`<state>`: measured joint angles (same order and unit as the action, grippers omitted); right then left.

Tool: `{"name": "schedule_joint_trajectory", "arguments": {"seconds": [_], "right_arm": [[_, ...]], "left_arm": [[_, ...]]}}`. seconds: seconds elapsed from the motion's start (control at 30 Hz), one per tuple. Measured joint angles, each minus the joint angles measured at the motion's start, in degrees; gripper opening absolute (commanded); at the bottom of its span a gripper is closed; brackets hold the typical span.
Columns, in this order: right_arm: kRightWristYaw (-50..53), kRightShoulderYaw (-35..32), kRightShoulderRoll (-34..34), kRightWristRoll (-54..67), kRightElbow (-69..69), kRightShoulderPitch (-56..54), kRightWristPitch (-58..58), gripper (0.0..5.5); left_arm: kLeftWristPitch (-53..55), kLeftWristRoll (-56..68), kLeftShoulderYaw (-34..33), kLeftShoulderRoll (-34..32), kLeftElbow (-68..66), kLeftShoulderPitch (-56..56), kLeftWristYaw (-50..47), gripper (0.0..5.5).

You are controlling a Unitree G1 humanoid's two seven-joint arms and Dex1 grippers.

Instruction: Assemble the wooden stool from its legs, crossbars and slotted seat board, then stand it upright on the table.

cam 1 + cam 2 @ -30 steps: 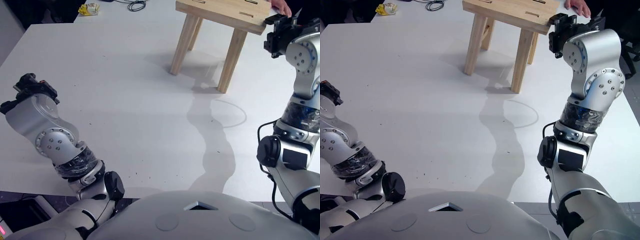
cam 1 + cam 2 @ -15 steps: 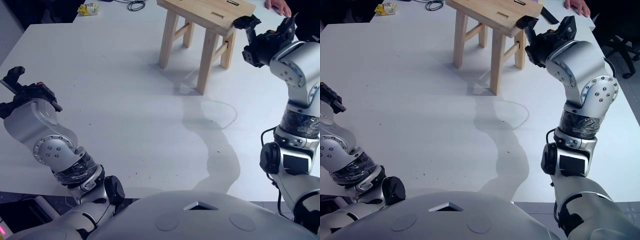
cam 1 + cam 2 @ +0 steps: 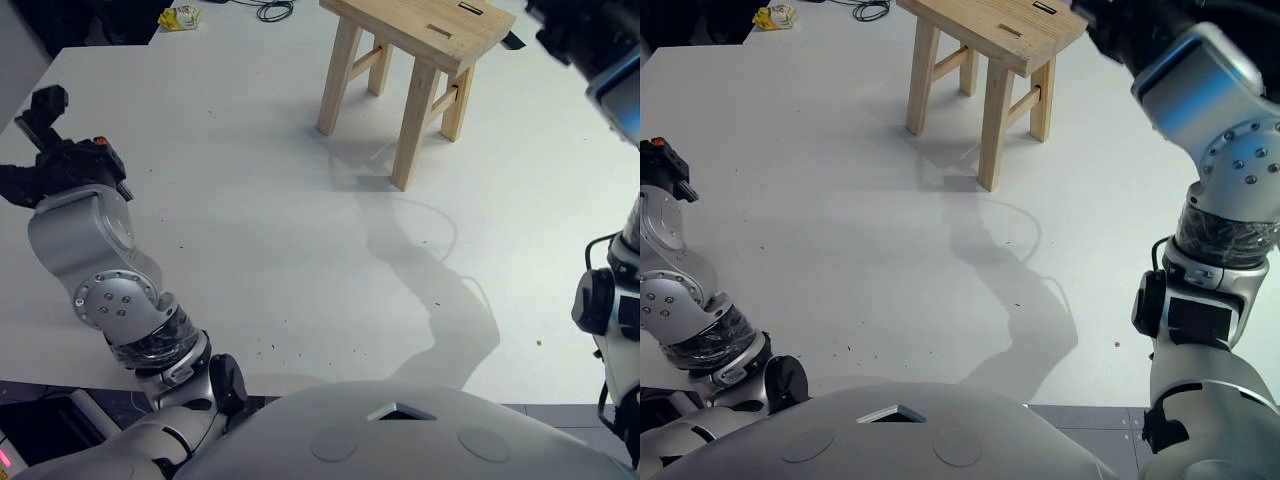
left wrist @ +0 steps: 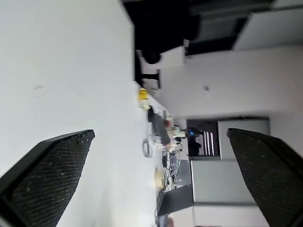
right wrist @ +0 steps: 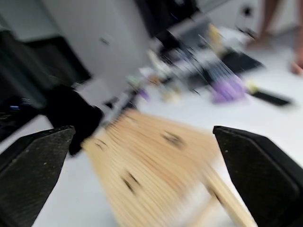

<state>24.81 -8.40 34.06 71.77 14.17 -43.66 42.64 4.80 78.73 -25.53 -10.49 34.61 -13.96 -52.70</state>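
From the head cams I get the whole stool (image 3: 412, 30) standing upright on its legs at the far side of the table (image 3: 250, 260), while the right wrist cam gives me its slotted seat board (image 5: 156, 151) up close, blurry. My right arm's raised high by the seat's right edge, right gripper (image 5: 143, 130) spread wide, holding nothing. Left arm's bent up over the table's left edge, left gripper (image 4: 159, 134) wide apart too, empty.

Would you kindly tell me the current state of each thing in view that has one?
wooden stool: assembled, standing upright on the table.
left gripper: open, holding nothing.
right gripper: open, holding nothing.
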Motion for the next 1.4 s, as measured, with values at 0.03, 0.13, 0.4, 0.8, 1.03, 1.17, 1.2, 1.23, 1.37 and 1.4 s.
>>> {"name": "schedule_joint_trajectory", "arguments": {"seconds": [0.03, 0.13, 0.4, 0.8, 1.03, 1.17, 1.2, 1.23, 1.37, 1.4], "right_arm": [[-2.41, 1.93, -0.3, -3.7, 1.3, -0.38, -1.56, 5.4], [-7.05, 10.21, -0.75, -17.6, 3.85, -0.25, -5.54, 5.4], [-10.71, 22.01, -5.27, -45.33, 4.42, 3.77, -14.72, 4.15], [-11.24, 19.19, -17.78, -57.77, 0.42, 11.76, -17.02, 3.05], [-11.98, 14.69, -22.11, -61.85, -6.6, 12.1, -19.32, 3.05], [-11.89, 11.27, -23.71, -63.0, -9.04, 10.99, -20.3, 3.03], [-11.96, 10.42, -24.07, -63.12, -9.72, 10.72, -20.66, 3.03], [-12.02, 9.98, -24.3, -63.25, -10.3, 10.39, -20.87, 3.03], [-12.2, 7.65, -24.83, -64.2, -12.69, 8.17, -22.06, 3.03], [-12.21, 7.19, -24.92, -64.52, -12.98, 7.46, -22.34, 3.03]], "left_arm": [[1.61, -1.39, 1.25, -1.76, 0.05, -0.7, 1.97, 5.2], [7.45, -10.0, 6.55, -8.78, 0.05, -2.56, 7.3, 5.2], [16.07, -44.4, 29.84, -17.93, 1.75, -7.92, 20.18, 3.93], [15.76, -62.85, 35.65, -2.76, -7.66, -4.31, 24.96, 3.74], [12.4, -63.11, 28.31, 3.01, -13.59, -4.57, 28.78, 3.74], [10.65, -64.26, 26.84, 2.6, -15.01, -5.37, 34.09, 3.31], [10.2, -64.52, 26.77, 2.52, -15.27, -5.77, 35.5, 3.15], [9.81, -64.86, 26.69, 2.56, -15.43, -6.01, 36.38, 3.06], [8.98, -66.85, 25.95, 2.88, -17.22, -7.42, 38.17, 3.01], [8.91, -67.21, 25.5, 3.15, -17.6, -7.84, 38.57, 3.01]]}}
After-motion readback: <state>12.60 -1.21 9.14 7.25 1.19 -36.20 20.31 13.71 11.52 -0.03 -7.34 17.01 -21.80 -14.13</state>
